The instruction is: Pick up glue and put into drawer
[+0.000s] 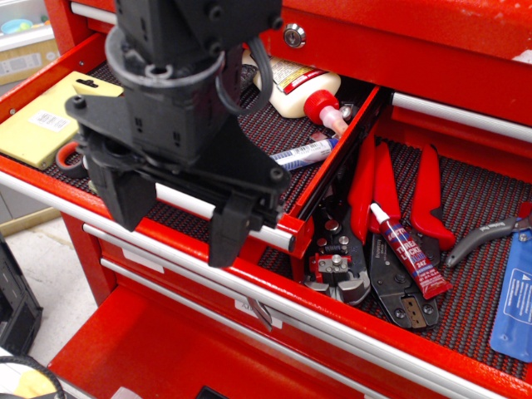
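Note:
The glue (pixel 411 256), a slim red tube with a white pointed cap, lies on top of black crimping tools in the wide lower drawer (pixel 465 291), right of centre. The narrow red drawer (pixel 342 154) with a black ribbed liner and a short silver bar handle (pixel 270 237) stands open at the upper left. My gripper (pixel 179 214) hangs over the front edge of the narrow drawer, well left of the glue. Its two black fingers (pixel 233 231) are spread apart and hold nothing.
In the narrow drawer lie a large white bottle with a red cap (pixel 303 90), a blue-and-white tube (pixel 306 153) and a yellow pad (pixel 46 125). The wide drawer holds red-handled pliers (pixel 428 195), a crimper (pixel 337 268), grey pliers (pixel 486 237) and a blue packet (pixel 515 303).

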{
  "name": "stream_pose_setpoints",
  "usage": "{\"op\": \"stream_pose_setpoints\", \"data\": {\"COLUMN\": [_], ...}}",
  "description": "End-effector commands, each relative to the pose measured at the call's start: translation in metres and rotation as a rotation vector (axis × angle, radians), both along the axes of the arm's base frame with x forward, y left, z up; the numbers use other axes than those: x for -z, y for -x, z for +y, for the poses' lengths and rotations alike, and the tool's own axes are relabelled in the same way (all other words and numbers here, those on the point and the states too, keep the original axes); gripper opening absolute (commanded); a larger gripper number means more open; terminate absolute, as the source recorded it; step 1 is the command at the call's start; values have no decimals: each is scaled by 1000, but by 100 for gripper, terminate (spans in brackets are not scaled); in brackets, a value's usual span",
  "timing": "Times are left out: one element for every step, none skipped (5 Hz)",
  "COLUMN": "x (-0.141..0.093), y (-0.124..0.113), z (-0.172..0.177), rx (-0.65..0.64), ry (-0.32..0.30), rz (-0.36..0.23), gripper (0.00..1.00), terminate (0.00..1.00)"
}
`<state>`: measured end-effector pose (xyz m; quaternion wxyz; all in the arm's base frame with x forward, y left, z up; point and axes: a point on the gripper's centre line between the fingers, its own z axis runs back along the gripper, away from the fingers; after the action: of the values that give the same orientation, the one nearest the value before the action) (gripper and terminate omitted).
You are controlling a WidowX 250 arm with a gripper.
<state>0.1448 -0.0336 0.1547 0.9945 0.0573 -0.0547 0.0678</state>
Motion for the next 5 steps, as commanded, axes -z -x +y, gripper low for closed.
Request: {"op": "stream_pose_setpoints", "data": {"x": [0, -4, 0, 1, 2], "y": [0, -21, -48, -88, -111], "z": [0, -37, -71, -92, -98], "rx": [0, -226, -411, -591, -614], "ry": [0, -44, -29, 44, 142], "rz": [0, -60, -89, -97, -57], "gripper": [100, 100, 100, 100, 100], "terminate": [0, 0, 0, 0, 0]}}
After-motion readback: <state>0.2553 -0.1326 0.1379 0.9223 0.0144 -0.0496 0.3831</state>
